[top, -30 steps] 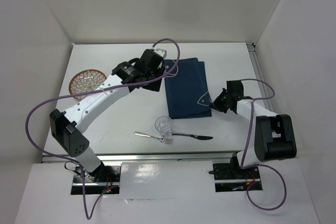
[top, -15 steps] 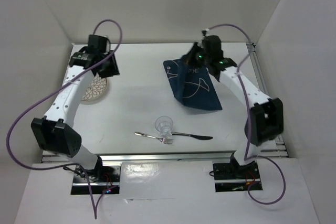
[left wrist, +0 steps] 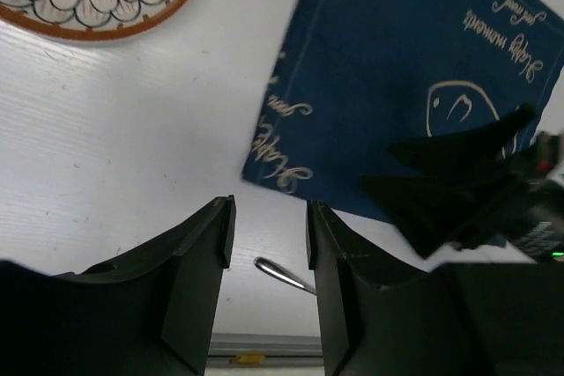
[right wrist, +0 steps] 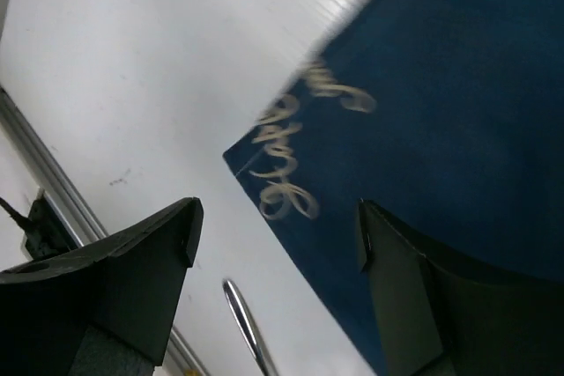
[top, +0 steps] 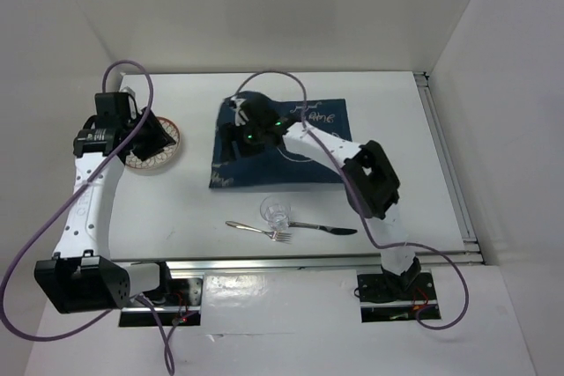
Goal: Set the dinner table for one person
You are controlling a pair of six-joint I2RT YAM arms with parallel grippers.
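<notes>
Though empty, left end effector [left wrist: 269,217] ajar, right end effector [right wrist: 278,217] agape over flat blue cloth placemat [top: 251,173].

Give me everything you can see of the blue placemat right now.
The placemat is a dark blue cloth rectangle with pale cursive lettering along its edges and a fish outline printed on it. It lies unfolded and mostly flat on the white table, slightly skewed, right of the patterned plate and just beyond the glass. The right claw, jaws open, hangs over its left part; whether it touches the cloth is unclear.
</notes>
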